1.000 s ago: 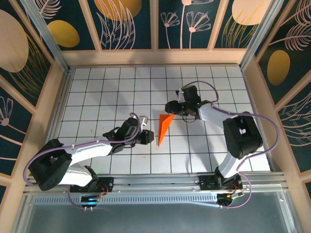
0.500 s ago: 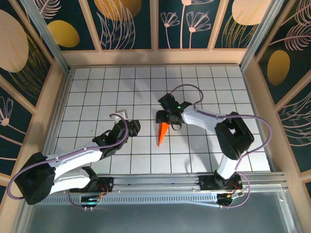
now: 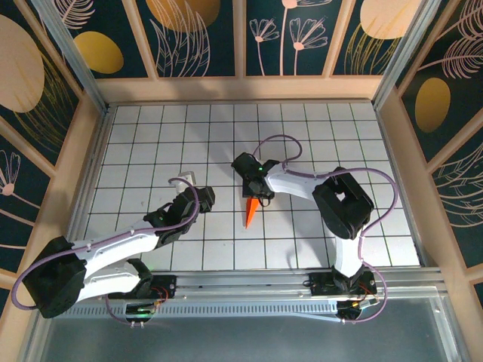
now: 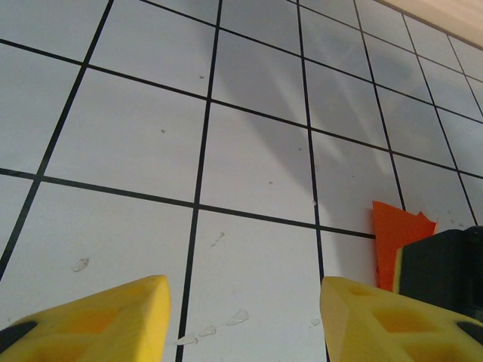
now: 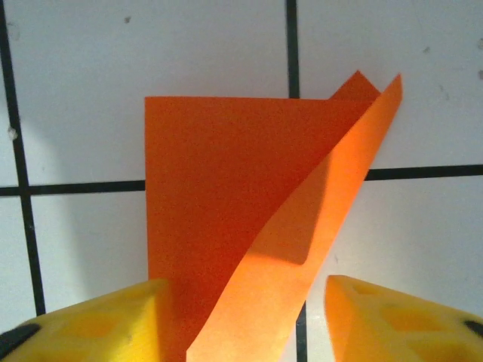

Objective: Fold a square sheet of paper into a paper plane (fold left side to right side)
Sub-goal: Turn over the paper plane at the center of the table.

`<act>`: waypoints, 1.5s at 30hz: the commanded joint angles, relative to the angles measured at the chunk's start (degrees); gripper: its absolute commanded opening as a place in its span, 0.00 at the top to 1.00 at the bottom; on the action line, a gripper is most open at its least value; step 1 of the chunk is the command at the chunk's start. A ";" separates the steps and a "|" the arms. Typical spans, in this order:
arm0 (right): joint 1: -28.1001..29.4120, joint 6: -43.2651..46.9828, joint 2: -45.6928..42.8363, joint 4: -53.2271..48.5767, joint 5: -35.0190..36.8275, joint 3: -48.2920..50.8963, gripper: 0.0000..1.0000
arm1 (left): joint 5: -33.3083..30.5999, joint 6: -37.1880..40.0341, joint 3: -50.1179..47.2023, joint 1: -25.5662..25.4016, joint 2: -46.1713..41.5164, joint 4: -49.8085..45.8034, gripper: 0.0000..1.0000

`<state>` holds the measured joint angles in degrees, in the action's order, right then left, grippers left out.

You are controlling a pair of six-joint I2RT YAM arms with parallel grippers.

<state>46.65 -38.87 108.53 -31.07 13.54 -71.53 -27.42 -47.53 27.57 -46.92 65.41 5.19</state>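
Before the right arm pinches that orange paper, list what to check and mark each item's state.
1. Right gripper open, with the orange paper wedge running between its fingers: ok.
2. Wedge lying flat: not ok; its top flap looks raised and shadows the layer beneath.
3. Layer edges lined up: not ok; a corner pokes out past the flap at the far end.
4. Left gripper open, nothing between its fingers: ok.
5. Left gripper apart from the wedge: ok; seen from above, bare grid table lies between them.
6. Right fingertips touching the paper: cannot tell.
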 commanded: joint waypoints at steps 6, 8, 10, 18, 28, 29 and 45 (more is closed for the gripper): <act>0.07 -1.58 -2.80 -2.37 2.00 0.74 0.74 | -1.54 1.22 0.44 0.26 0.41 -1.54 0.45; 0.10 -1.64 -4.16 -2.37 2.18 1.20 0.81 | -2.19 0.95 0.63 0.26 -0.16 -1.91 0.45; 0.11 -1.73 -5.60 -2.25 2.50 1.90 0.88 | -3.04 0.62 0.82 0.35 -0.91 -2.18 0.44; -1.02 0.60 -12.90 0.77 2.93 5.03 1.00 | -6.07 0.02 2.00 0.77 -3.52 -3.56 0.40; -14.57 9.62 -26.31 12.87 -9.08 14.51 1.00 | -5.43 -3.29 2.40 2.22 -3.89 -3.00 0.25; -14.92 10.64 -27.34 14.25 -10.59 15.75 1.00 | -5.21 -3.60 2.53 2.43 -3.80 -2.91 0.24; -13.85 10.64 -18.05 33.54 -38.98 16.76 1.00 | -4.25 -6.20 3.98 4.94 -3.93 -4.39 0.14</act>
<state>31.88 -26.13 89.03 -6.09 -16.38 -55.57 -31.97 -52.49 29.80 -42.48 62.02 2.31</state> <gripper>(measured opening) 0.051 0.855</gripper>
